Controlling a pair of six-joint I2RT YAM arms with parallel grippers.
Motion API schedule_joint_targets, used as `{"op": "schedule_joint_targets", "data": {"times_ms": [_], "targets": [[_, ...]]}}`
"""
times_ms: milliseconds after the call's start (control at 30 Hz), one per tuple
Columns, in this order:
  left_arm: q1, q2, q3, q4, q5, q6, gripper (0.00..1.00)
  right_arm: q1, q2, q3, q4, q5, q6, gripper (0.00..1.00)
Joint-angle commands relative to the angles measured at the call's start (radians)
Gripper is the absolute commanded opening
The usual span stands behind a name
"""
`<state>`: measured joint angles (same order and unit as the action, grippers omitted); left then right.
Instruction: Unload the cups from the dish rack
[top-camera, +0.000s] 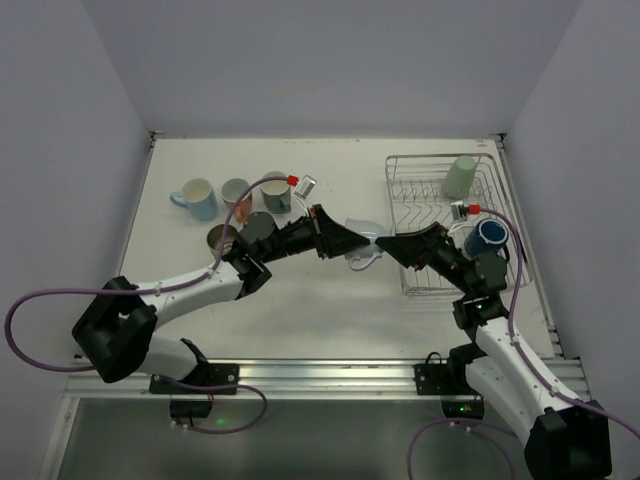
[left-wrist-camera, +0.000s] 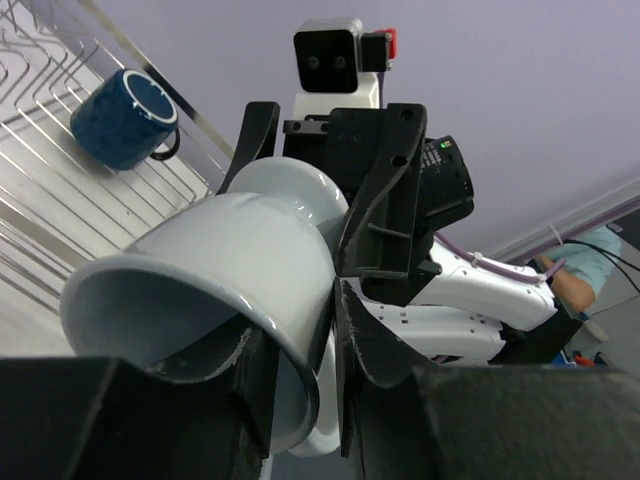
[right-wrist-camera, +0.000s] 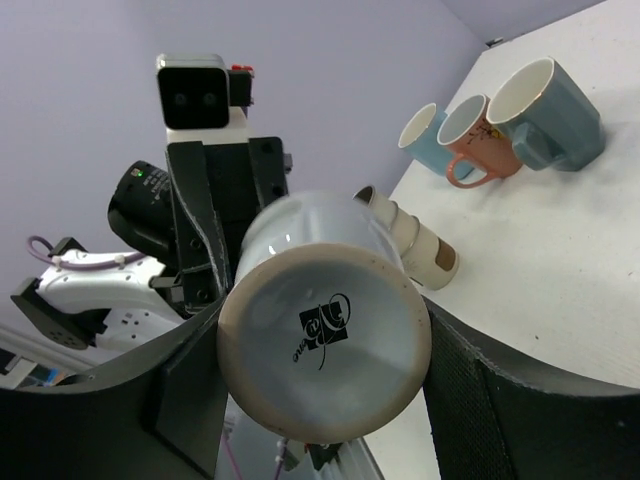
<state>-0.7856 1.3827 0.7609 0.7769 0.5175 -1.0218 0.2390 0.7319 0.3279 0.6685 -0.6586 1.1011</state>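
The dish rack (top-camera: 418, 195) held two cups: a pale green cup (top-camera: 460, 177) at its far end and a dark blue cup (top-camera: 489, 237) nearer the arms. I had the white cup (left-wrist-camera: 230, 260) in the air just left of the rack, above the table (top-camera: 330, 300). It lay sideways, mouth toward the left arm and base toward the right. My left gripper (left-wrist-camera: 300, 350) pinched its rim, and my right gripper (right-wrist-camera: 325, 335) was clamped around its base end.
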Motion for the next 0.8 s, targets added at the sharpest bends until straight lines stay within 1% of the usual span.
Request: {"op": "schedule_joint_targets", "data": {"times_ms": [0,33,67,100,133,167,200,233,267,300,333,367,400,433,467,500,533,567,600,633,667,700,767], "targets": [[-0.009,-0.019,-0.005,0.151,0.047,-0.018,0.23,0.028,0.04,-0.007,0.144,0.033,0.046,0.08],[-0.009,-0.024,-0.006,0.153,0.044,-0.017,0.16,0.036,0.061,-0.007,0.152,0.031,0.046,0.14],[-0.009,-0.031,-0.014,0.148,0.039,0.005,0.01,0.037,0.07,-0.006,0.163,0.03,0.046,0.23],[-0.007,-0.056,-0.014,0.131,0.03,0.021,0.0,0.039,0.078,-0.006,0.163,0.03,0.045,0.35],[-0.006,-0.071,-0.009,0.074,0.009,0.046,0.0,0.039,0.084,-0.006,0.158,0.037,0.04,0.62],[-0.006,-0.092,0.004,0.032,-0.007,0.108,0.0,0.039,0.081,-0.003,0.117,0.042,0.02,0.74],[-0.003,-0.131,0.023,-0.11,-0.054,0.15,0.0,0.039,0.074,0.014,0.074,0.053,-0.004,0.85],[-0.003,-0.149,0.047,-0.211,-0.088,0.204,0.0,0.039,0.049,0.028,0.018,0.092,-0.032,0.99],[-0.001,-0.175,0.12,-0.317,-0.135,0.323,0.0,0.039,0.037,0.055,-0.095,0.115,-0.091,0.99],[-0.001,-0.18,0.167,-0.432,-0.245,0.38,0.0,0.039,0.028,0.071,-0.146,0.135,-0.119,0.99],[-0.001,-0.182,0.208,-0.64,-0.307,0.435,0.0,0.039,0.015,0.089,-0.202,0.17,-0.144,0.99],[-0.001,-0.177,0.288,-0.722,-0.371,0.527,0.0,0.037,0.011,0.103,-0.249,0.192,-0.174,0.99],[0.0,-0.157,0.325,-0.805,-0.483,0.564,0.0,0.039,0.008,0.129,-0.332,0.211,-0.229,0.99],[0.003,-0.142,0.356,-0.943,-0.522,0.597,0.0,0.039,0.008,0.138,-0.366,0.226,-0.25,0.99],[0.006,-0.123,0.414,-0.991,-0.578,0.642,0.0,0.039,0.008,0.145,-0.415,0.252,-0.283,0.99],[0.008,-0.078,0.44,-1.031,-0.641,0.664,0.0,0.039,0.008,0.152,-0.429,0.261,-0.299,0.99],[0.008,-0.05,0.465,-1.095,-0.664,0.681,0.0,0.039,0.008,0.154,-0.44,0.269,-0.308,0.99],[0.008,-0.018,0.518,-1.123,-0.68,0.706,0.0,0.037,0.008,0.155,-0.452,0.28,-0.32,0.99],[0.006,0.049,0.543,-1.146,-0.692,0.716,0.0,0.039,0.003,0.154,-0.455,0.287,-0.326,0.99],[0.008,0.085,0.567,-1.185,-0.698,0.724,0.0,0.039,0.001,0.155,-0.458,0.287,-0.33,0.99],[0.008,0.125,0.622,-1.206,-0.709,0.739,0.0,0.039,-0.002,0.155,-0.463,0.284,-0.334,0.99],[0.008,0.197,0.649,-1.235,-0.732,0.744,0.0,0.039,-0.009,0.154,-0.468,0.286,-0.339,0.99],[0.008,0.263,0.716,-1.249,-0.766,0.762,0.0,0.037,-0.019,0.151,-0.484,0.289,-0.356,0.99]]}}
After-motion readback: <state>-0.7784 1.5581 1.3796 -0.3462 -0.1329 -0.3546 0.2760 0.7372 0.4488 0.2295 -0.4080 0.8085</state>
